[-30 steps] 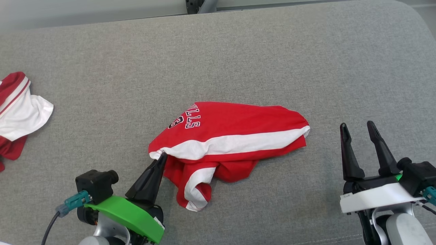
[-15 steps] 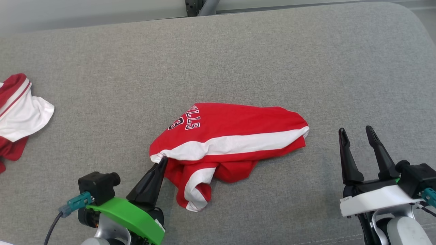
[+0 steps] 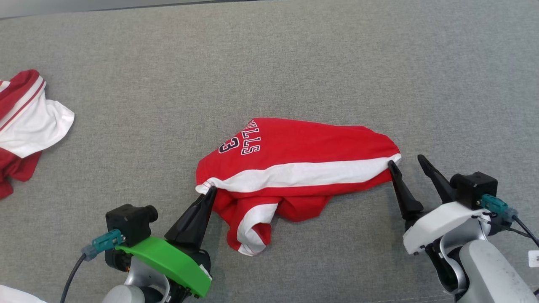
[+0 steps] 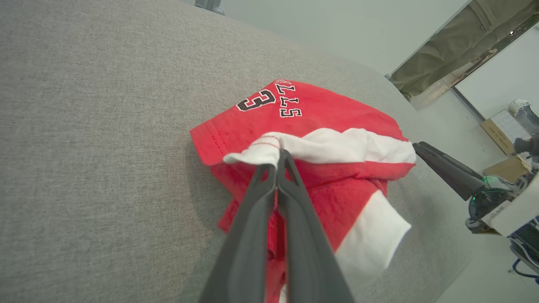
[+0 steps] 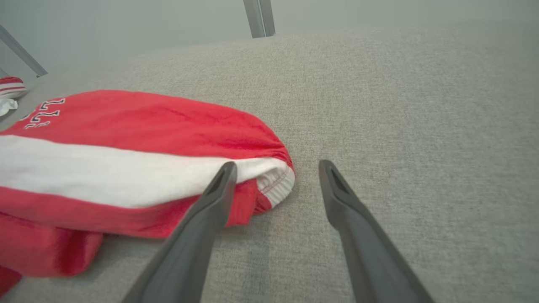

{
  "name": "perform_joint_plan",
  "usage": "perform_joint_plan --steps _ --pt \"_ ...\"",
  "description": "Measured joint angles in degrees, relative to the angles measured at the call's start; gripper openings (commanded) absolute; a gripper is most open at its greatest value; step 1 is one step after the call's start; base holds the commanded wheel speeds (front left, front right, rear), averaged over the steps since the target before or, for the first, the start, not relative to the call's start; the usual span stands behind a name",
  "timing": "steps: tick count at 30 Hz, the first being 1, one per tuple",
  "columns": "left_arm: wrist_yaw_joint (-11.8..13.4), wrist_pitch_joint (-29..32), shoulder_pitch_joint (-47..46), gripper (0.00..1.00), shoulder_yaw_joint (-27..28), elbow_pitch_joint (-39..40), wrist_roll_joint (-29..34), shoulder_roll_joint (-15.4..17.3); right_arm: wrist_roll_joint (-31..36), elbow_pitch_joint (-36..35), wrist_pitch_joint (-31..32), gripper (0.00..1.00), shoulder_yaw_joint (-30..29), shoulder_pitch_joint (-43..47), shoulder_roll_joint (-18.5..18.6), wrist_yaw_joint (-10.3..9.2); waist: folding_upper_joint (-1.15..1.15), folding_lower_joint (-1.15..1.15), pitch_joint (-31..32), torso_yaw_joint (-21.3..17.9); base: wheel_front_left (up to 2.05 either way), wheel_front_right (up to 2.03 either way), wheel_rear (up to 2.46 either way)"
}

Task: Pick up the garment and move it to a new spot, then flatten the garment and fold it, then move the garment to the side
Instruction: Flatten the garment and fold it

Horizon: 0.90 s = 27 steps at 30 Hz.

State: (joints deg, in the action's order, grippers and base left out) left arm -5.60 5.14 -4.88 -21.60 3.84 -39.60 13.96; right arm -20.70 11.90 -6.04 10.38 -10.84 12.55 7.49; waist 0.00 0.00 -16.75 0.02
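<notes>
The red garment [image 3: 303,143], crossed by a broad white stripe and printed with dark-outlined letters and a 3, lies bunched and partly folded over itself near the middle of the grey cushion [image 3: 294,63].

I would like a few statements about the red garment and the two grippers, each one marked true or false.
1. The left gripper is shut on the red garment at its white band. True.
2. The right gripper is shut on the garment. False: it is open, at the garment's other end.
3. The garment lies flat and spread out. False: it is crumpled, with cloth bunched beneath.
4. A second red and white garment lies at the left of the grey surface. True.
</notes>
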Motion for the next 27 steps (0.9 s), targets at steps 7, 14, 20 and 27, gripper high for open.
perform_joint_plan --steps 7,14,20,27 --pt "-0.36 -0.69 -1.21 0.0 -0.51 -0.85 0.0 -0.24 -3.07 5.94 2.2 1.0 4.07 -4.49 1.76 0.0 0.0 0.0 -1.71 0.94 0.0 0.0 0.0" --pt "-0.43 -1.51 -1.69 0.0 -0.59 -1.63 -0.02 -0.27 -6.23 7.26 4.92 0.0 6.75 -6.95 4.24 0.01 0.0 0.0 -2.24 1.18 0.0 0.0 0.0" --pt "-0.43 -3.0 -1.92 0.0 -0.31 -1.78 0.41 -0.24 -7.87 4.74 3.27 0.0 6.48 -6.63 5.02 0.01 0.0 0.0 -2.09 1.2 0.0 0.0 0.0" --pt "0.12 -6.13 -4.58 0.0 0.22 1.2 4.38 0.97 -6.01 -2.48 -1.99 0.0 1.96 -5.42 4.7 0.01 0.0 0.0 -1.64 0.93 0.0 0.0 0.0"
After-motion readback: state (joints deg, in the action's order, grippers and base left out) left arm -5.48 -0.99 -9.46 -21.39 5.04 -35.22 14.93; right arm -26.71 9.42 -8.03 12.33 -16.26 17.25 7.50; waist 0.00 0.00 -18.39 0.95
